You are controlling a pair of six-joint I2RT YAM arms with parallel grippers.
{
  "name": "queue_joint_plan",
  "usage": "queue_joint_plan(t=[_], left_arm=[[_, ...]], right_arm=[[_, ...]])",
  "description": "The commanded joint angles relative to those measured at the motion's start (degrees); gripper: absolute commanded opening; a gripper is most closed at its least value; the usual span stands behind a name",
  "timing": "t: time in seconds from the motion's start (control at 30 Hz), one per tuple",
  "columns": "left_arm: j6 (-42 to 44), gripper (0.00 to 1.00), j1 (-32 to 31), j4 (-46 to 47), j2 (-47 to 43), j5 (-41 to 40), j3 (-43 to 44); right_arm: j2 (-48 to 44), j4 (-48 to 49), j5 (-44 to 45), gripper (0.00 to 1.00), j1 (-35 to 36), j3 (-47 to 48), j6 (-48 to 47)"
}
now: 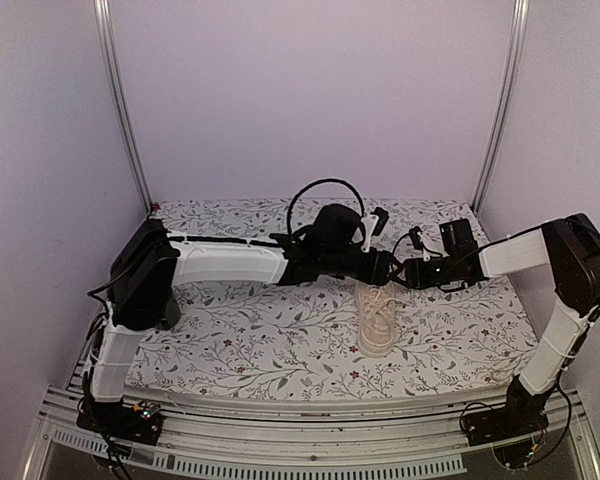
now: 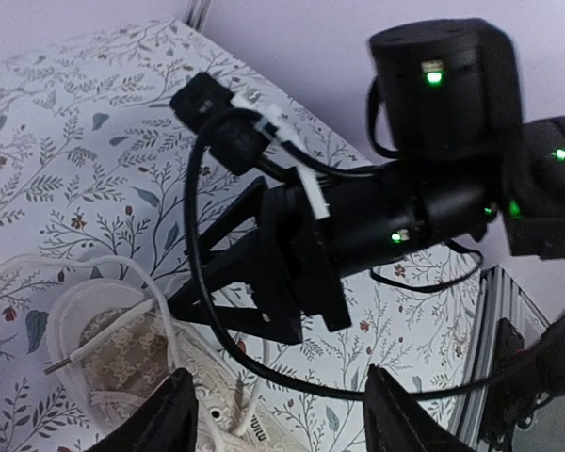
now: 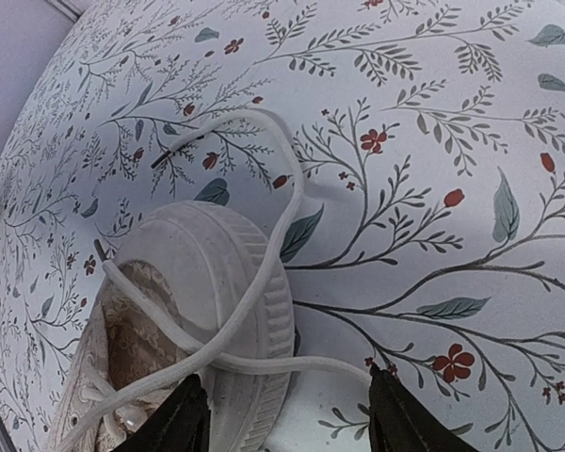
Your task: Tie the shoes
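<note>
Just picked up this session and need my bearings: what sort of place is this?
Probably a lab robot test booth, not a home: plain pale walls framed by aluminium corner posts, aluminium rails along the near edge, and a floral-print cloth as work surface.

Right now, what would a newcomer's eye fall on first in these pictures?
The cream sneaker lying mid-table on the floral cloth, its loose laces trailing over the toe onto the cloth. Just above its far end, the left gripper and the right gripper meet from either side, both open.
</note>
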Motion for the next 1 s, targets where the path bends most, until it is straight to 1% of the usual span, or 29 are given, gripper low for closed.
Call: queue_joint_plan(t=[0.0,0.07,0.1,0.23,0.4,0.47,0.53,0.63,0.67,0.73,0.8,0.9,0.97], left_arm=[[1.31,0.57,0.07,-15.68,10.79,-6.52,11.53],[1.48,0.51,0.09,-18.67,13.30,-8.40,16.13],[1.48,0.50,0.03,-19.32,14.06,-9.04,17.13],[0.86,0.48,0.09,-19.47,15.06,-10.62,18.09],[0.07,0.45,0.13,-19.47,15.86,-9.65,18.38],[0.22,0.40,0.20,-19.22,16.50,-7.95,18.89],[0.38,0.29,0.21,-19.01,17.21,-5.97,19.53],[-0.17,0.05,0.19,-18.89,17.19,-4.58,19.67],[-0.27,0.01,0.26,-18.39,16.44,-5.19,18.95],[-0.11,0.00,0.30,-15.76,12.64,-7.15,15.39],[-0.16,0.00,0.55,-11.07,7.59,-8.81,7.82],[-1.32,0.00,1.78,-2.25,0.31,-7.17,-2.04],[-2.60,0.00,3.07,0.76,-2.26,-4.88,-5.63]], right_arm=[[-4.65,2.19,3.35,0.59,0.14,-2.43,2.01],[-6.43,2.79,4.08,0.59,0.14,-3.61,2.94],[-7.65,3.13,4.52,0.59,0.14,-4.19,3.25],[-10.68,3.96,5.97,0.59,0.14,-6.04,4.69],[-12.41,4.03,6.51,0.59,0.13,-7.15,5.22],[-12.31,4.02,6.56,0.59,0.14,-7.20,5.20],[-11.87,4.05,6.36,0.59,0.14,-7.21,5.26],[-10.90,3.60,6.25,0.59,0.15,-6.85,5.58],[-10.47,3.08,5.96,0.59,0.14,-6.55,5.58],[-8.98,1.25,4.59,0.59,0.14,-5.27,4.82],[-7.16,-1.14,3.82,0.59,0.42,-3.37,3.40],[-4.38,-4.47,3.61,0.58,0.86,-0.79,1.71],[-3.01,-5.22,3.69,0.57,1.02,0.36,0.96]])
